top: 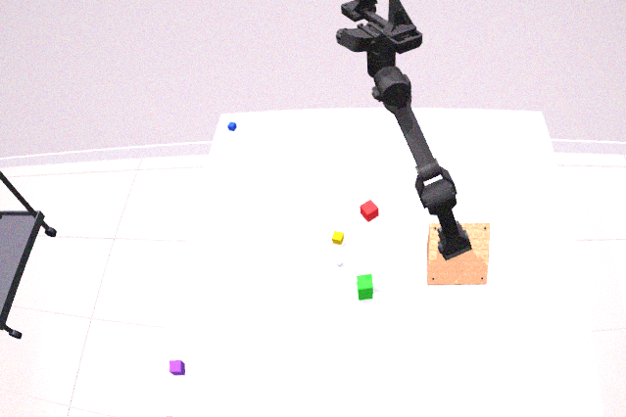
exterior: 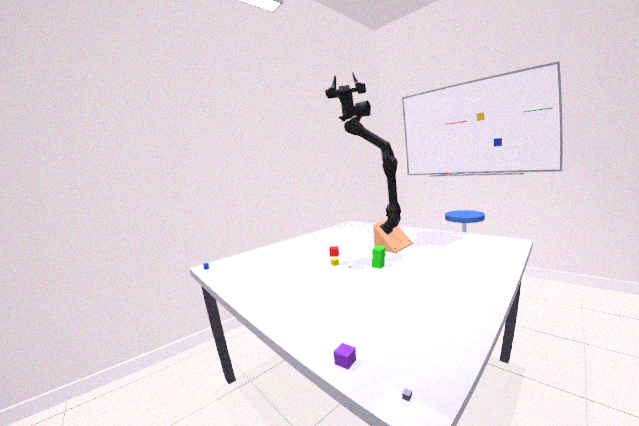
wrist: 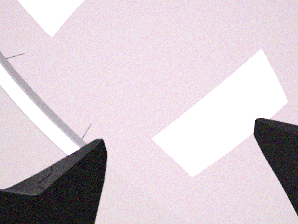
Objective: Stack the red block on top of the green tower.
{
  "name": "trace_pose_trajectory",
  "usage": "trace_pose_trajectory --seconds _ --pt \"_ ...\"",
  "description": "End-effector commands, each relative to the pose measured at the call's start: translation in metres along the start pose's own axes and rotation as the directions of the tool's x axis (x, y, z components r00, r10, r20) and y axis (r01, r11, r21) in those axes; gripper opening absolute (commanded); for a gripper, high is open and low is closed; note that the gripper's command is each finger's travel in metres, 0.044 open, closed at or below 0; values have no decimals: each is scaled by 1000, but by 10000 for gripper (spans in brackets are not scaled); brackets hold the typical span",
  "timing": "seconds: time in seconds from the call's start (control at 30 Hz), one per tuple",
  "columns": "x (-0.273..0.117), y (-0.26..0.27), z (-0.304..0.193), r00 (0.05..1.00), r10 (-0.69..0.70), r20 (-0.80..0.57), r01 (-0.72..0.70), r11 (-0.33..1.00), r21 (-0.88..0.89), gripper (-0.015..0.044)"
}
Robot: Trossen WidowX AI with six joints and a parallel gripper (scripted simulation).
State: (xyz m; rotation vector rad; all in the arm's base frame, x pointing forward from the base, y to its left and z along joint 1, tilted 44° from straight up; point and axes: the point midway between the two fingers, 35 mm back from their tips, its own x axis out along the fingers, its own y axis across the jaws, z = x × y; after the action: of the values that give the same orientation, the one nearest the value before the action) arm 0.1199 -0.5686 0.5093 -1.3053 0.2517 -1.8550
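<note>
White desk [exterior: 430,311] in a pale room, whiteboard [exterior: 482,120] on the wall. Red block [exterior: 333,250] sits on the desk near the green tower [exterior: 378,256], apart. Arm reared high; tool [exterior: 345,84] points at the ceiling, fingers spread, pinching nothing.

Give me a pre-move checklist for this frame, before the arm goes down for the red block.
1. Fingers open, nothing between them: ok.
2. Red block alone on the table, nothing stacked on it: ok.
3. Green tower upright: ok.
4. Yellow block apart from the red block, though close: ok.
5. Gripper over the red block: not ok; it is raised high, pointing at the ceiling.
6. Red block seen by the wrist camera: not ok.
</note>
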Motion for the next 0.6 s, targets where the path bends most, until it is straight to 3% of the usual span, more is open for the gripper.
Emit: trace_pose_trajectory --seconds 0.0,0.13,0.3,0.43,0.57 --pt "-1 4 0 1000 13 1 -13 1000 -4 426" --pt "-25 79 0 964 267 6 -265 961 -81 440" --pt "-72 161 -2 839 543 3 -536 829 -158 440" --pt "-132 225 -5 654 756 -8 -740 638 -215 440" --pt "-207 276 -10 410 912 -25 -884 391 -258 440"
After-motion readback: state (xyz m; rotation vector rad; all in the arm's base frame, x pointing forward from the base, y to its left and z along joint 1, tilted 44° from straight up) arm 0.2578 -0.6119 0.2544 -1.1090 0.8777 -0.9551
